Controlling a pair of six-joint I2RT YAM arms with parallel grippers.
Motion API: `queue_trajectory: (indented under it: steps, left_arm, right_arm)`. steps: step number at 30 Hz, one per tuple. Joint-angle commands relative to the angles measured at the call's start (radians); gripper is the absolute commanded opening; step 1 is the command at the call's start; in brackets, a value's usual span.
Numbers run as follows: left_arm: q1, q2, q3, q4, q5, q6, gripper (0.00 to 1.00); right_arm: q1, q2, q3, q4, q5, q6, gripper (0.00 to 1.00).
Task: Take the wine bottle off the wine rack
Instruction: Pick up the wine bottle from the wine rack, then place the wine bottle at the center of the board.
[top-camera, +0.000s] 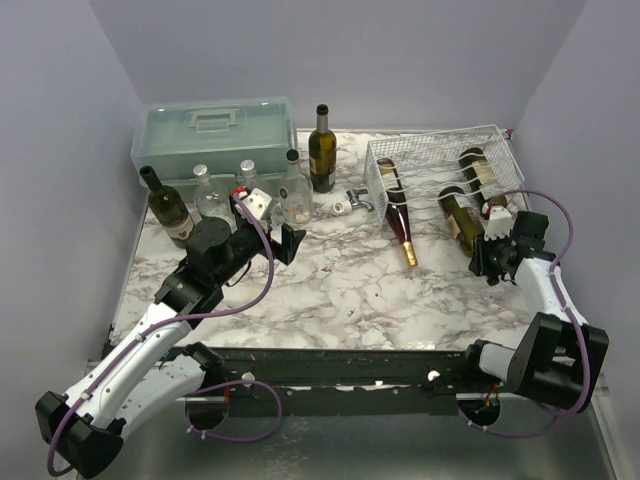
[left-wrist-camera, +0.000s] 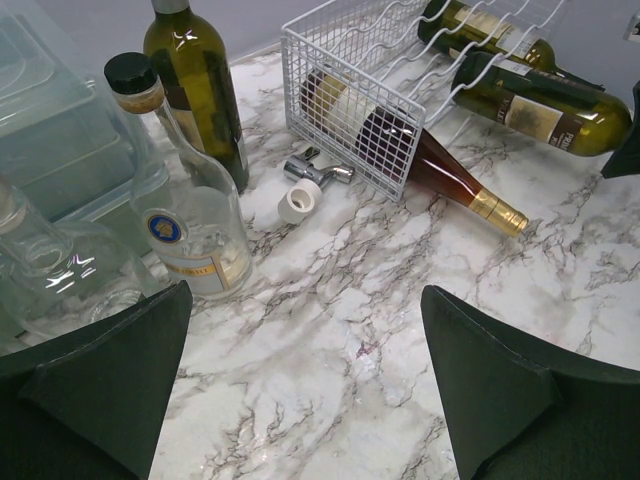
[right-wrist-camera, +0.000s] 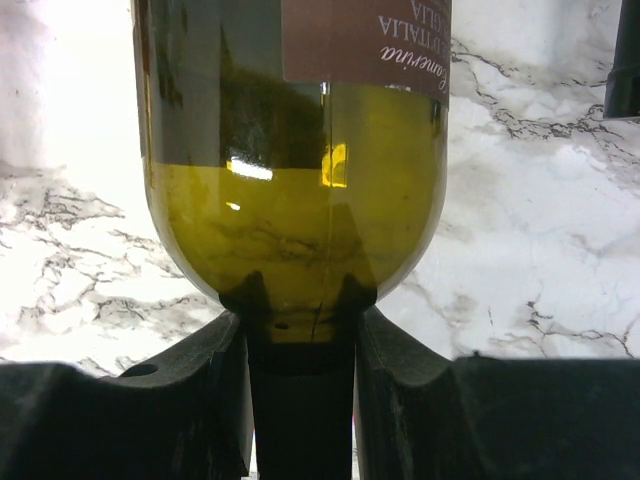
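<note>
Soft, even light from above fills your top view, leaving only faint shadows on the white-and-grey marbled tabletop (top-camera: 340, 290). In your right wrist view the marble burns out white at the left, and small bright glints sit on the olive-green glass wine bottle (right-wrist-camera: 300, 200).

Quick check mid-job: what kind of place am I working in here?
Probably a lab test booth, not a real kitchen: plain lilac walls box in a marble-pattern table, with a wine rack and toolbox staged on it.
</note>
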Motion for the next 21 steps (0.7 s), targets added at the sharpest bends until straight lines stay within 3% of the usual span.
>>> queue_trajectory:
  steps: [1,21]
  left_arm:
    - [-0.006,-0.015,-0.009,0.011,-0.006,0.009,0.99]
    - [-0.008,-0.019,-0.009,0.011,-0.001,0.009,0.99]
  right_arm:
    - [-0.008,-0.056,0.006,0.012,-0.001,-0.053,0.00]
    - [-0.010,-0.169,0.092,-0.273,0.025,-0.248,0.00]
